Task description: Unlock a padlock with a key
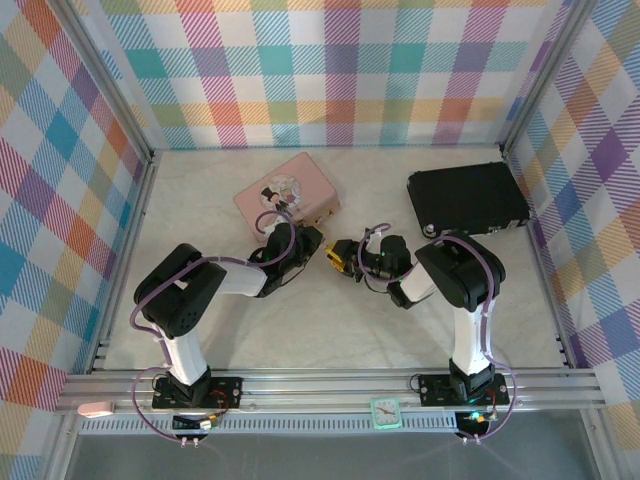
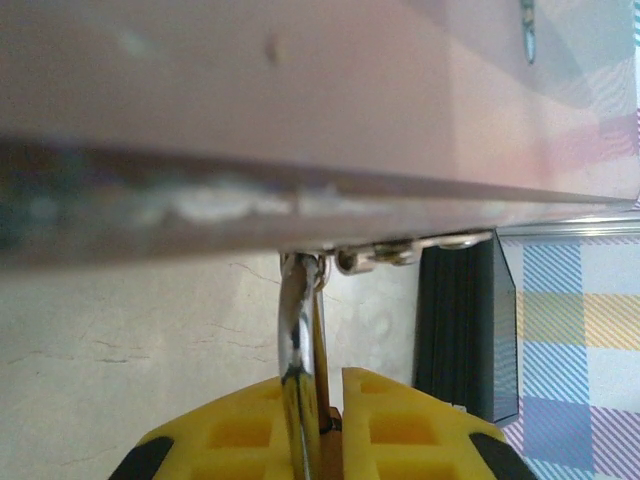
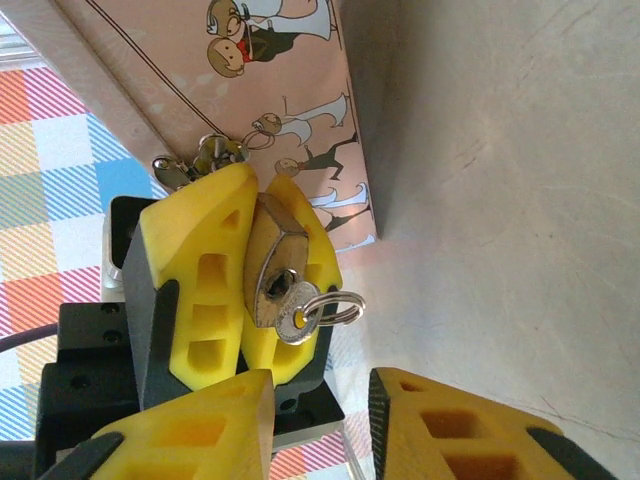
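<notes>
Yellow R tool (image 3: pixel 320 425), brass padlock (image 3: pixel 272 255), key (image 3: pixel 295 322)

the padlock (image 3: pixel 268 255) is shown in brass-gold, the key (image 3: pixel 296 322) and its ring in silver. yellow is carried by the fingers of the left gripper (image 3: pixel 260 185) and the right gripper (image 3: pixel 320 385), on black mounts. the tin (image 3: pixel 290 90) is coloured pink and printed with cartoon figures. the box (image 1: pixel 468 197) is black. the table (image 1: pixel 330 335) is mottled off-white, and the walls (image 1: pixel 330 70) are covered in pastel plaid.
</notes>
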{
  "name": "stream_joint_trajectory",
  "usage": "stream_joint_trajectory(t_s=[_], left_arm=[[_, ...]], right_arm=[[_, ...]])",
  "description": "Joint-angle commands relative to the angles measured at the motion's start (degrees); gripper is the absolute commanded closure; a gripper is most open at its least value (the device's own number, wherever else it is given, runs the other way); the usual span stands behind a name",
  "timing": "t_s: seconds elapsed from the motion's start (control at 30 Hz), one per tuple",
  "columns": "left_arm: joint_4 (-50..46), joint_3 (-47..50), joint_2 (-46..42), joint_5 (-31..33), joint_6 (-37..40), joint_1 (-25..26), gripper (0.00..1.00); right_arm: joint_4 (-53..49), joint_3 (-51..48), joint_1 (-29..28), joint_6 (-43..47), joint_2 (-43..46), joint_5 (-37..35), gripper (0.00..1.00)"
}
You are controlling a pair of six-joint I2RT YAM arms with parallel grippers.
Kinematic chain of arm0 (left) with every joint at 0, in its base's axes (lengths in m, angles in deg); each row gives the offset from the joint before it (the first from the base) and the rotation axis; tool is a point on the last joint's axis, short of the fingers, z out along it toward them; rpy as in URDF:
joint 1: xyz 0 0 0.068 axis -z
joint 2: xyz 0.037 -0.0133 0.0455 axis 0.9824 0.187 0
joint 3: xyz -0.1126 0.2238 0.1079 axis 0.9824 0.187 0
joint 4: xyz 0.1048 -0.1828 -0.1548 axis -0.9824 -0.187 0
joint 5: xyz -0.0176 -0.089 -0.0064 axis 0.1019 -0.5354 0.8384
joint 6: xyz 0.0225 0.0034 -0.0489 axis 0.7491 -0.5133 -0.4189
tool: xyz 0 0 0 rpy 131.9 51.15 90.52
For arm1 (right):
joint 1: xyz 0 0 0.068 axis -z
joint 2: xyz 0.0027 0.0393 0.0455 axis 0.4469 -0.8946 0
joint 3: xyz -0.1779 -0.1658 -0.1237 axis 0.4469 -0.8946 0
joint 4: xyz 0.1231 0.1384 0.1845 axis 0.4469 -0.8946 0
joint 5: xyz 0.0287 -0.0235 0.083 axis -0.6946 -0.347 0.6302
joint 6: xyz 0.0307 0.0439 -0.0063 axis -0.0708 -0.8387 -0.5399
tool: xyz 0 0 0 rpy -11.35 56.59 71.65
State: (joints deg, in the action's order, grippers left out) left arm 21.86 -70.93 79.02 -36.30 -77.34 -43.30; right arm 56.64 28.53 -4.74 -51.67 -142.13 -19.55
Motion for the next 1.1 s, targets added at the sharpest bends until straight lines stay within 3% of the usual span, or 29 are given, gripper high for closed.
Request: stream_joint_trajectory(t_s=[0.0, 0.2, 0.43, 0.73, 1.07], left_arm=[[0.69, -0.93, -2.0, -0.45, -2.46, 0.37, 1.0], [0.61, -0.81, -2.58, -0.72, -2.55, 0.72, 1.0], [0.59, -0.6, -2.78, -0.72, -2.47, 1.34, 1.0], [1.0, 0.69, -2.37, -0.96, -2.86, 2.9, 1.0], [1.79, 2.01, -3.38, -0.75, -1.18, 3.62, 1.0]], right_arm=[[2.11, 1.48, 0.26, 2.35, 0.42, -1.39, 0.7], [5.98, 3.74, 0.18, -0.15, -2.8, -0.99, 0.77], [5.95, 4.77, 0.13, -0.76, -2.09, -0.87, 0.94], [6.27, 7.08, -0.51, -5.42, -1.75, -1.73, 0.86], [6.28, 7.94, -0.65, -9.99, -0.7, -2.06, 0.92]])
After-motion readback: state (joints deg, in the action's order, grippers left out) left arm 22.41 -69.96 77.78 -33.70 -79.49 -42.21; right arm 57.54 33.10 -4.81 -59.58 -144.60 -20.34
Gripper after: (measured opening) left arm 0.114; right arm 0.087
